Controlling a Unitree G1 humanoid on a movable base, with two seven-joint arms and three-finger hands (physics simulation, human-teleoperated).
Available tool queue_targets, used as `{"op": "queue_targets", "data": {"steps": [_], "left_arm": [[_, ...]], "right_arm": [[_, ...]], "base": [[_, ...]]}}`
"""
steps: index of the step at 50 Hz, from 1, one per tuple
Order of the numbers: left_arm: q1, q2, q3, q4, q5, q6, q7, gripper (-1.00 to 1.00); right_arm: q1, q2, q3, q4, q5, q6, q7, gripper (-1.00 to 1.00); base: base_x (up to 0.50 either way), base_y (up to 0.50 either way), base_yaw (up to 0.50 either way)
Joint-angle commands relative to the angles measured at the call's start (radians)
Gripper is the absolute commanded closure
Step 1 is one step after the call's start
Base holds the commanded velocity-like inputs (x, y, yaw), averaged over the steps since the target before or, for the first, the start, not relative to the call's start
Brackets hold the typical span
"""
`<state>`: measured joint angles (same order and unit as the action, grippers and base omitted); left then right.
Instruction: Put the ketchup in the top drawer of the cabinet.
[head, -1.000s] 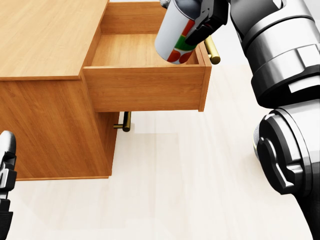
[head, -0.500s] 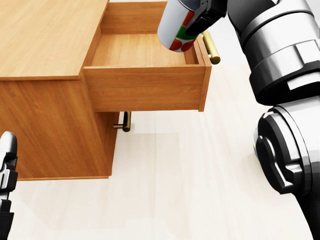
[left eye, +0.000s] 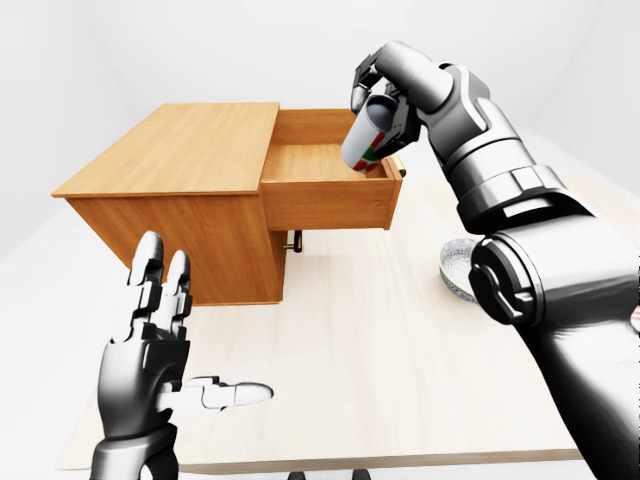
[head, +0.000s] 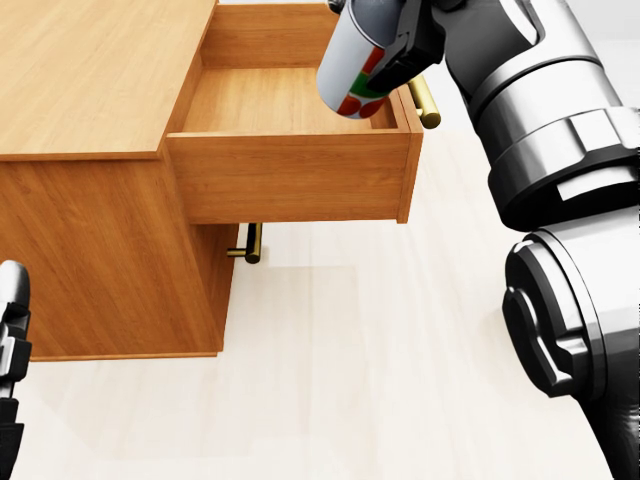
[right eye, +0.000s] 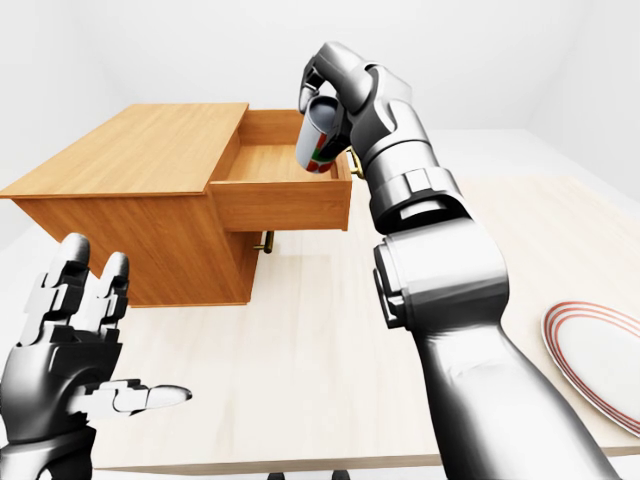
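The ketchup bottle (head: 352, 62), white with a red and green label, hangs tilted over the right part of the open top drawer (head: 270, 100), its lower end just above the drawer's rim. My right hand (left eye: 378, 108) is shut on the bottle's upper part. The drawer is pulled out of the wooden cabinet (left eye: 170, 150) and its inside looks bare. A brass handle (head: 424, 100) sits on the drawer's front. My left hand (left eye: 165, 335) is open and empty, low at the left, apart from the cabinet.
A second brass handle (head: 252, 243) shows below the open drawer. A glass bowl (left eye: 458, 265) sits on the light table to the right of the cabinet. A red-rimmed plate (right eye: 600, 360) lies at the far right. The table's near edge (left eye: 350, 462) runs along the bottom.
My right hand lifted the ketchup a little, then lowered it again over the drawer's right side. My right forearm shifted left in the head view. The left hand barely moved.
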<state>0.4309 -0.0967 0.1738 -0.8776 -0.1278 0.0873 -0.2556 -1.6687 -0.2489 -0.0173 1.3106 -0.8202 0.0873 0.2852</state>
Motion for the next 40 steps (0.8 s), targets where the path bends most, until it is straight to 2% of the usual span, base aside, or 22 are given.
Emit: {"op": "queue_targets", "data": {"steps": [1, 29, 32, 33, 34, 35, 36, 40], "left_arm": [[-0.011, 0.002, -0.002, 0.016, 0.009, 0.0, 0.005, -1.0], [-0.001, -0.002, -0.002, 0.007, 0.006, 0.0, -0.002, -1.0], [0.0, -0.001, -0.007, 0.011, 0.009, 0.0, -0.001, -1.0], [0.003, 0.0, -0.008, 0.007, 0.008, 0.0, 0.0, -1.0], [0.004, 0.0, -0.007, 0.006, 0.007, 0.0, -0.001, -1.0], [0.004, 0.001, -0.007, 0.008, 0.007, 0.0, -0.002, -1.0], [0.001, 0.001, -0.008, 0.012, 0.01, 0.0, 0.0, -1.0], [0.007, 0.001, -0.017, 0.014, 0.015, 0.0, 0.002, -1.0]], "right_arm": [[0.037, 0.013, -0.013, 0.002, 0.031, 0.0, -0.055, 1.0], [0.06, 0.015, -0.007, 0.002, 0.037, 0.0, -0.05, 1.0], [0.061, 0.016, 0.0, 0.002, 0.032, 0.0, -0.017, 1.0], [0.06, 0.015, 0.0, -0.002, 0.03, 0.0, -0.022, 0.94], [0.055, 0.015, 0.0, -0.004, 0.03, 0.0, -0.019, 0.38], [0.051, 0.015, -0.002, -0.005, 0.031, 0.0, -0.018, -0.05], [0.049, 0.014, 0.01, -0.004, 0.017, 0.0, -0.018, -1.0], [0.039, 0.01, 0.006, -0.005, 0.009, 0.0, -0.016, -1.0]], "base": [[0.0, 0.0, 0.0], [0.0, 0.0, 0.0], [0.0, 0.0, 0.0], [0.0, 0.0, 0.0], [0.0, 0.0, 0.0], [0.0, 0.0, 0.0], [0.0, 0.0, 0.0], [0.0, 0.0, 0.0]]}}
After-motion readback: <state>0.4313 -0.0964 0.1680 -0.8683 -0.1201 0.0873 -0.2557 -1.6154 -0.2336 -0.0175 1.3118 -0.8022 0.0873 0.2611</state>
